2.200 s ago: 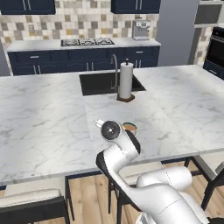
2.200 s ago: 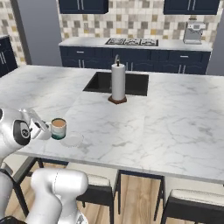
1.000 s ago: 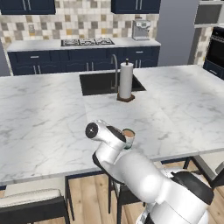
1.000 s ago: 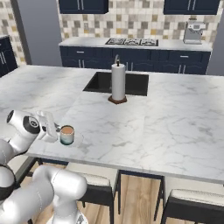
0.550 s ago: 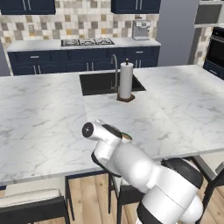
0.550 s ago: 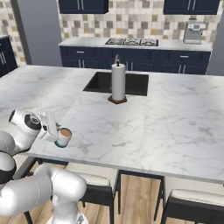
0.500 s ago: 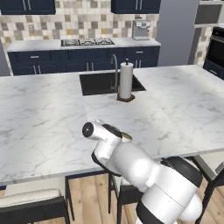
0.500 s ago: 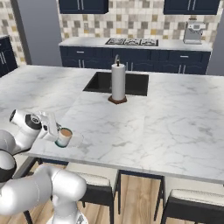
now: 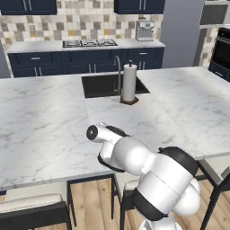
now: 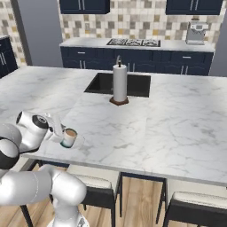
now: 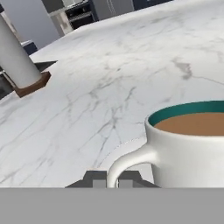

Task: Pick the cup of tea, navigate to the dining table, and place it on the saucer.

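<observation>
The cup of tea (image 10: 68, 137) is a small white mug with a teal inner rim and brown liquid. It hangs just above the dining table (image 10: 168, 128), a broad white marble top with grey veins, near its front left edge. My gripper (image 10: 59, 134) is shut on the cup's handle. In the hand view the cup of tea (image 11: 192, 153) looms at the lower right, its handle curving down to my gripper (image 11: 107, 180), with the dining table (image 11: 109, 78) stretching beyond. In the left base view my own arm hides the cup. The saucer is faintly in view on the marble by the cup.
A paper towel roll (image 10: 119, 84) on a brown base stands by the black sink (image 10: 133, 84) set in the marble. Dark stools (image 10: 195, 208) sit under the front edge. Navy wall counters with a hob (image 10: 133, 42) and a coffee machine (image 10: 196, 32) run along the back.
Over the last second the arm has folded closer over the front edge and the cup has shifted slightly. The gripper has stayed shut on the handle.
</observation>
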